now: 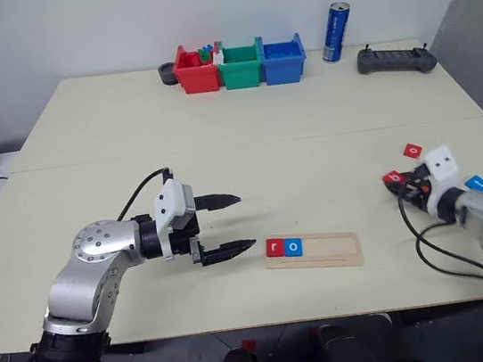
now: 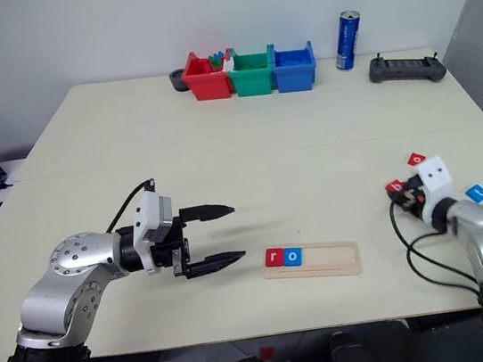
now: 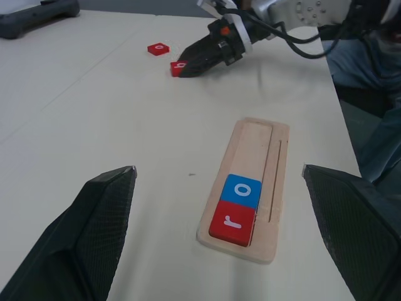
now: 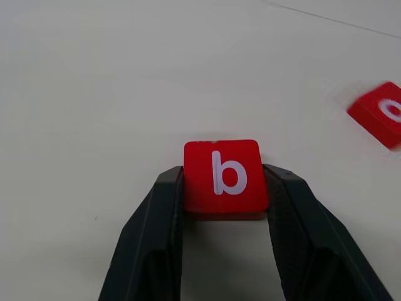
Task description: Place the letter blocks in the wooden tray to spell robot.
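The left gripper (image 1: 234, 224) hangs above the pale beige table (image 1: 247, 153) with its two black fingers spread wide and nothing between them, pointing toward the long shallow pale-wood tray (image 1: 324, 253) just beside it. In this tray two flat square letter tiles lie touching each other at its left end: one red tile with a white "r" (image 1: 274, 247) and one blue tile with a white "o" (image 1: 294, 246); the other places of the tray are bare. Further right, the right gripper (image 4: 222, 182) has its two fingers pressed against both sides of one red tile with a white "b" (image 4: 224, 175), low at the table. Near it lie one more red tile (image 1: 413, 150) and one blue tile (image 1: 477, 183), apart from each other. So five tiles are counted: three red, two blue.
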`<control>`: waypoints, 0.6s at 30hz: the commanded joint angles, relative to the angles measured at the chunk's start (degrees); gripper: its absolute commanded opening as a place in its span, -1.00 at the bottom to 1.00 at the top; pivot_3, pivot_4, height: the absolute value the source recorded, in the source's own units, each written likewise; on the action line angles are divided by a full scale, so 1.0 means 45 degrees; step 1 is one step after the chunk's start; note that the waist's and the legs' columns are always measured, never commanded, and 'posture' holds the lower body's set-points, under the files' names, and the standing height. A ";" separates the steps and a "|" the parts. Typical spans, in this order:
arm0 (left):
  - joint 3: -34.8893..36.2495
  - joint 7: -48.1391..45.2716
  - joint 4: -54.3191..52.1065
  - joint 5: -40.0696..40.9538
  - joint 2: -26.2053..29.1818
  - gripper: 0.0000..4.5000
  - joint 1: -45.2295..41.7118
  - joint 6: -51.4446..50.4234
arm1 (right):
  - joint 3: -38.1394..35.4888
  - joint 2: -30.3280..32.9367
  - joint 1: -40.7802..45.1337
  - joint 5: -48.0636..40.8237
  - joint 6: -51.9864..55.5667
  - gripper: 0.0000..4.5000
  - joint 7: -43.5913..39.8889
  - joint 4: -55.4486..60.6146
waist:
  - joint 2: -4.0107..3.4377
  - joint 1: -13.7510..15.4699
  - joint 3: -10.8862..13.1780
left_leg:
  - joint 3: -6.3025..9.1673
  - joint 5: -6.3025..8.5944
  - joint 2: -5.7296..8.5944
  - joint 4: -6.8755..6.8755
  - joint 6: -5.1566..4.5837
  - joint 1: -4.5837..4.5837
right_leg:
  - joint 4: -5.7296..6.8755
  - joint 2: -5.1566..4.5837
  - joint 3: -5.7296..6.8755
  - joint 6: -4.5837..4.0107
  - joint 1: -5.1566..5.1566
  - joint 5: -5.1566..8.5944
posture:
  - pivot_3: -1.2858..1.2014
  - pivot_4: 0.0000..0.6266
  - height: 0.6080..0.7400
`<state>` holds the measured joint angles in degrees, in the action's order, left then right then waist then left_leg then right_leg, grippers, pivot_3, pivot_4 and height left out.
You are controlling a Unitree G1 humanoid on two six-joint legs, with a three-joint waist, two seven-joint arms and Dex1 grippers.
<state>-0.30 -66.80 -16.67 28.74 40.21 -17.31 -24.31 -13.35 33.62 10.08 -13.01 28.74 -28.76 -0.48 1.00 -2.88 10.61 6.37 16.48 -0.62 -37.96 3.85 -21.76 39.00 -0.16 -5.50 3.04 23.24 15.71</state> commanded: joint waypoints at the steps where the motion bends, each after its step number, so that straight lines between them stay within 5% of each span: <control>1: 0.0137 0.0258 -0.0870 0.0475 0.0042 1.00 0.0159 -0.0297 | -0.1347 -0.1208 -0.1573 -0.0382 0.2290 -0.35 0.2271 0.4061 | -0.0003 0.0009 -0.0003 | 0.0001 0.0000 -0.0002 0.0000 0.0000 0.0003 | 0.0003 0.0001 0.0001 0.0000 -0.0001 0.0000 | 0.03 -0.52 1.00; 8: -0.0433 0.0192 -0.0935 0.0601 -0.0284 1.00 -0.0074 -0.0392 | -0.0264 -0.4628 -0.4534 0.0510 0.4357 -0.35 0.5466 0.8817 | -0.0028 -0.0074 -0.0016 | -0.0019 -0.0002 -0.0014 -0.0001 0.0003 0.0025 | 0.0011 0.0018 -0.0019 0.0003 -0.0004 0.0004 | 0.03 -0.52 1.00; 18: -0.0402 -0.0226 -0.0455 0.0329 -0.0158 1.00 0.0451 0.0374 | 0.1489 -0.6578 -0.5700 0.1274 0.4332 -0.35 0.6938 0.9705 | -0.0031 -0.0082 -0.0019 | -0.0023 -0.0002 -0.0021 0.0006 0.0003 0.0032 | 0.0002 0.0025 -0.0019 0.0002 -0.0004 0.0008 | 0.03 -0.52 1.00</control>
<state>-2.69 -67.18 -18.04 30.19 39.08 -15.67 -24.10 -7.57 4.60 -14.87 -7.71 48.53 1.79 42.32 0.86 -3.25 10.52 6.27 16.47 -0.73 -37.93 3.87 -21.61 39.00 -0.05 -5.58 3.04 23.22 15.76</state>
